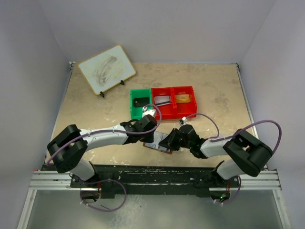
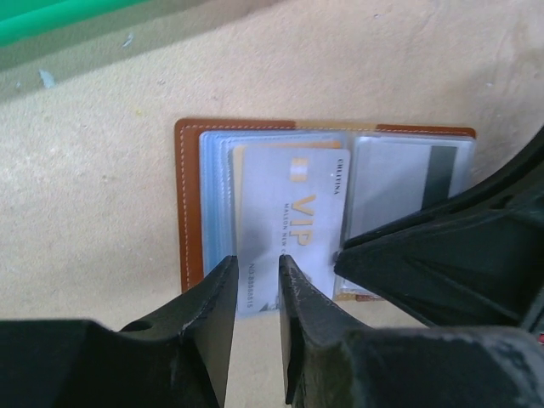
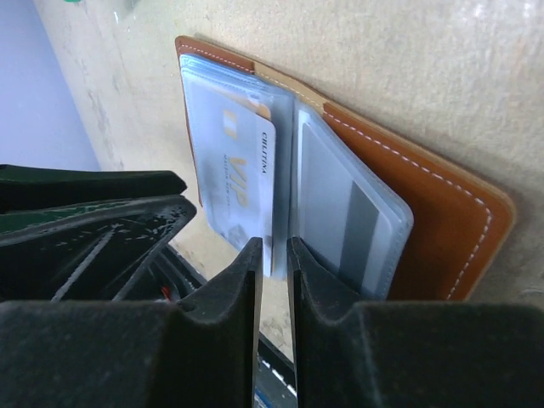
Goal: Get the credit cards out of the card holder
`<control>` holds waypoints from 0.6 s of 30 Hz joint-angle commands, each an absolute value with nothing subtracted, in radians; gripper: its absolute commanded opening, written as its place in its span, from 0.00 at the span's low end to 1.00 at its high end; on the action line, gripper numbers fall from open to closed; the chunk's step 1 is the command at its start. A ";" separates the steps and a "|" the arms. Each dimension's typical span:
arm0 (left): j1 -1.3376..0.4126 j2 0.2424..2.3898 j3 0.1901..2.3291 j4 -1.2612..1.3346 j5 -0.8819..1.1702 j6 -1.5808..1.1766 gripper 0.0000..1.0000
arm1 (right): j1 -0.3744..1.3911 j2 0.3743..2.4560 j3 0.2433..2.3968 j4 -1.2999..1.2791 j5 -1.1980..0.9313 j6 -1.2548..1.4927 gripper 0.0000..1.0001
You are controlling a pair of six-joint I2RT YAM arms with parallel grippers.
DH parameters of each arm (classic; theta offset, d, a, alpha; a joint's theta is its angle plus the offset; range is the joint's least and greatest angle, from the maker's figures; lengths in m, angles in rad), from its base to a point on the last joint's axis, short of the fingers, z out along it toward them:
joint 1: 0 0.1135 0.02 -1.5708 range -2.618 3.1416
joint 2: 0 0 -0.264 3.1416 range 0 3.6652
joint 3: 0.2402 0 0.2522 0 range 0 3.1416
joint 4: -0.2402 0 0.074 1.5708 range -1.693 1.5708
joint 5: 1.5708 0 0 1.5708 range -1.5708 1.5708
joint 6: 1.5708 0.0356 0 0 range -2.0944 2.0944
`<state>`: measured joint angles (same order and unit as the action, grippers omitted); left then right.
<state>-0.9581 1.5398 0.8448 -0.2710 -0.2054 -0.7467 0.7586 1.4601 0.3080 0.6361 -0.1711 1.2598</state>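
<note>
The card holder (image 1: 157,147) is seen lying open and flat on the table (image 1: 90,109) near its front edge, between the two arms, with its brown leather back down and its clear sleeves facing up. A pale VIP card (image 2: 293,217) sits in the left stack of sleeves and appears to jut a little past the leather's near edge. A striped card (image 2: 412,174) is lodged in the right-hand sleeve. At least these two cards remain inside, so the task is judged to be far from done.

The left gripper (image 2: 257,276) is poised at the jutting edge of the VIP card with its jaws parted by a narrow gap — released, with nothing clenched. The right gripper (image 3: 274,255) is placed at the fold beside the same card, likewise narrowly parted and empty. Whether its tips press on the sleeves cannot be told from this angle.

For the step in hand — drawing out the VIP card — the card holder should be pinned flat by the right gripper on the striped card's side, well clear of the VIP card, so that the leather is not dragged along. The card's free edge should be taken by the left gripper across its thickness, not its face. The pull should be kept low and straight along the sleeve's opening. A slanted pull is likely to jam the card in the plastic or lift the whole holder.
</note>
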 commanded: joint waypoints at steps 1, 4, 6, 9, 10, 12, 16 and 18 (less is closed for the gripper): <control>-0.963 1.559 0.894 -0.242 -0.173 -0.708 0.22 | 0.750 1.489 0.264 0.754 -0.167 1.329 0.22; -0.963 1.593 0.895 -0.255 -0.172 -0.717 0.19 | 0.744 1.515 0.241 0.834 -0.184 1.351 0.23; -0.963 1.603 0.886 -0.253 -0.171 -0.719 0.18 | 0.743 1.529 0.232 0.872 -0.188 1.364 0.23; -0.963 1.603 0.874 -0.249 -0.168 -0.722 0.17 | 0.742 1.533 0.232 0.875 -0.184 1.368 0.24; -0.963 1.602 0.870 -0.247 -0.168 -0.722 0.16 | 0.741 1.531 0.232 0.875 -0.182 1.370 0.25; -0.963 1.602 0.858 -0.247 -0.166 -0.727 0.16 | 0.741 1.529 0.232 0.872 -0.174 1.370 0.27; -0.963 1.603 0.835 -0.232 -0.146 -0.737 0.15 | 0.738 1.536 0.232 0.868 -0.168 1.369 0.27; -0.963 1.601 0.824 -0.231 -0.140 -0.741 0.14 | 0.737 1.544 0.229 0.873 -0.164 1.372 0.26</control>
<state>-0.9581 1.5951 0.8608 -0.2401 -0.1772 -0.7391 0.7448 1.5303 0.2405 0.8448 -0.1783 1.3624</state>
